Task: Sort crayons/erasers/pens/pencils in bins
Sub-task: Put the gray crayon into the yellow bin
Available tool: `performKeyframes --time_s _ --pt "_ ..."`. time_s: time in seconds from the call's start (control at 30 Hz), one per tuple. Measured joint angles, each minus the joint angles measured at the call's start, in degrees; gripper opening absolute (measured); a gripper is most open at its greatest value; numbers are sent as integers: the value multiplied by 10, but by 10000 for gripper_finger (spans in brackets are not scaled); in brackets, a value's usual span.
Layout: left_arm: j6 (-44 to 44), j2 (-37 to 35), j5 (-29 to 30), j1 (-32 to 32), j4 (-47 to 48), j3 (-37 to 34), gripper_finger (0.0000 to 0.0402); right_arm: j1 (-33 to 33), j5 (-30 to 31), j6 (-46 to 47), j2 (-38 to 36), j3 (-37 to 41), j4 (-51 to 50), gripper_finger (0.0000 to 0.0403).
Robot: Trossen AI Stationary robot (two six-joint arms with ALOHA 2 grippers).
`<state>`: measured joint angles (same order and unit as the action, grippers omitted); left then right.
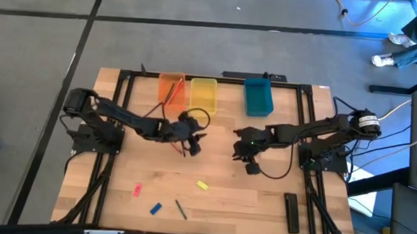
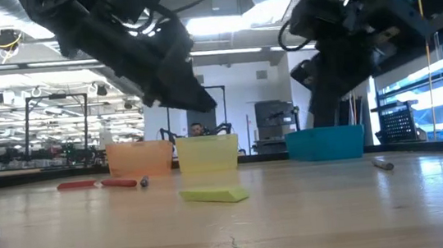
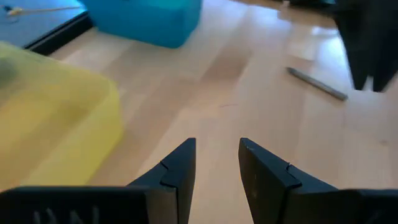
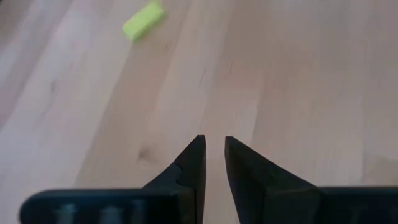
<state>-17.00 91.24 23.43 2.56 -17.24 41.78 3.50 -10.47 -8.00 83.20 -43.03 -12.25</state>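
table (image 1: 261, 207) | yellow eraser (image 4: 143, 20) ahead of empty right hand (image 4: 214, 152)

Lettering on the green crayon, and a white printed label on the right arm.

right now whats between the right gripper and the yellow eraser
Nothing: bare wood. The right wrist view shows open table from the right gripper to the yellow eraser, and the high view agrees.
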Motion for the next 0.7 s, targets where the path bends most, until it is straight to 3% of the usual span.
performKeyframes --time_s 0.17,0.27,0.37,0.53,0.7 --pt "6 53 0 24 -49 1 114 11 3 -17 0 0 -97 74" --pt "-3 73 0 34 -56 6 114 17 9 -29 0 0 -140 102" --pt "-4 98 1 42 -97 17 114 22 60 -39 0 0 -157 137" --pt "15 146 1 51 -129 53 114 21 137 -154 0 0 -207 175" --pt "41 158 16 58 -130 75 114 20 136 -241 3 0 -217 176"
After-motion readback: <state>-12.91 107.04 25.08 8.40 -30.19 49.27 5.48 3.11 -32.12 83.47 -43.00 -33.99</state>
